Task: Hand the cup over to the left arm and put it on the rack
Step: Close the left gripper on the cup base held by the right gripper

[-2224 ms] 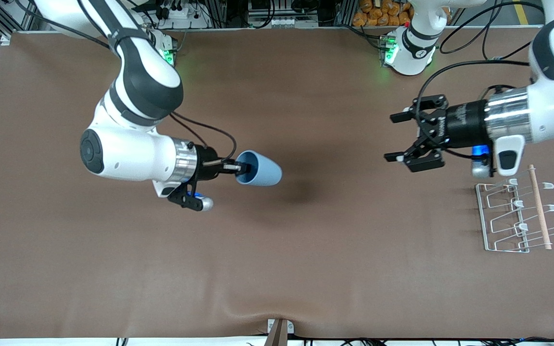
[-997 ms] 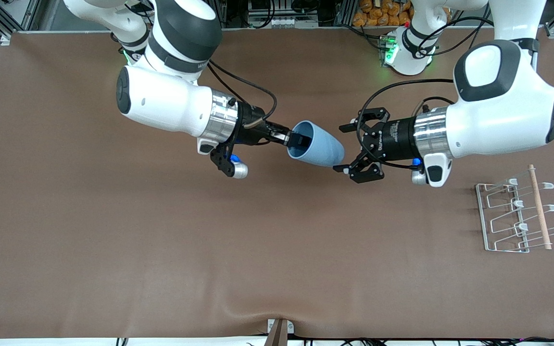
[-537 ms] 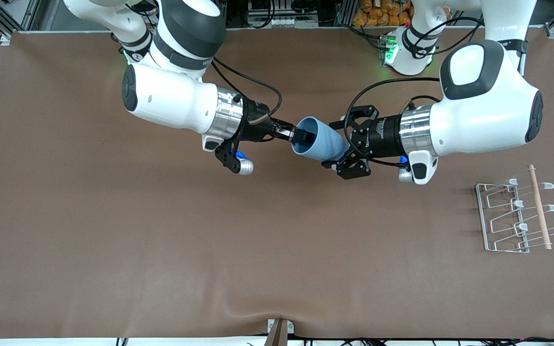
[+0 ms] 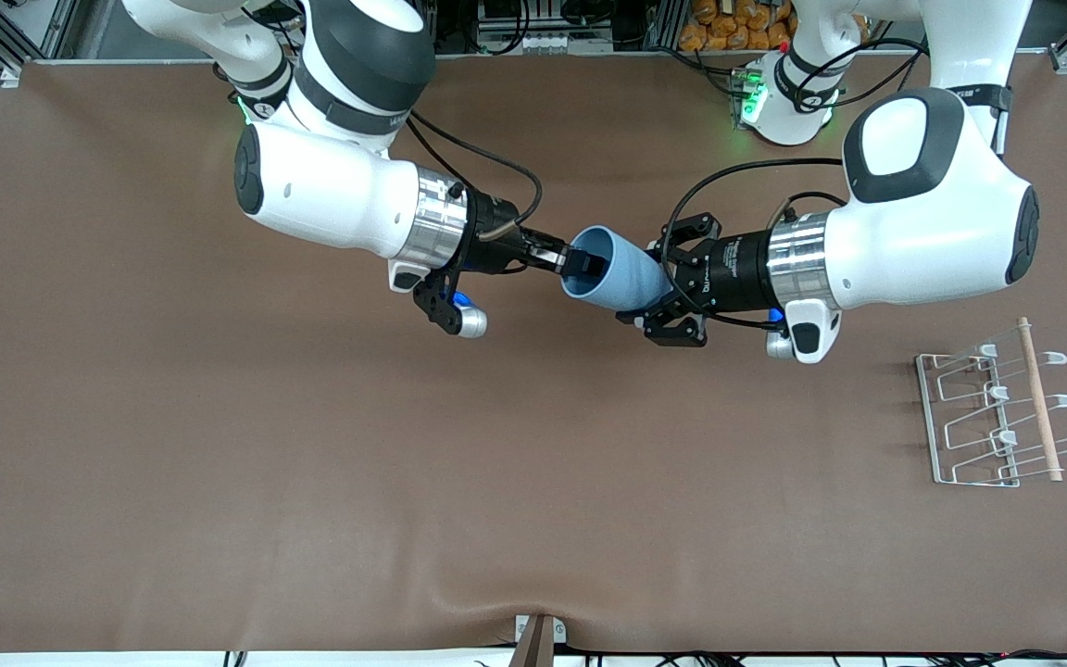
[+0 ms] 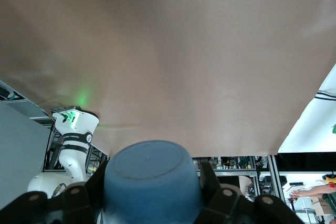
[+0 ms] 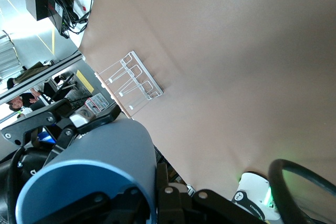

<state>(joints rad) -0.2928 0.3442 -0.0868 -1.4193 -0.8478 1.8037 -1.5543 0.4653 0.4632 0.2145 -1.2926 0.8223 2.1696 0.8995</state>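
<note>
Front view: my right gripper (image 4: 569,264) pinches the cup (image 4: 615,280) by its rim, presenting the base over mid-table so my left gripper (image 4: 652,285), fingers spread around it, can take over; the rack (image 4: 997,417) waits.

Mid-air over the middle of the table (image 4: 219,482), the cup (image 4: 621,275) lay on its side between both arms. The right gripper (image 4: 580,264) pinched its rim, one finger inside the mouth. The left gripper (image 4: 654,283) straddled the cup's base end, fingers either side. The rack (image 4: 997,417) sat at the left arm's end.
</note>
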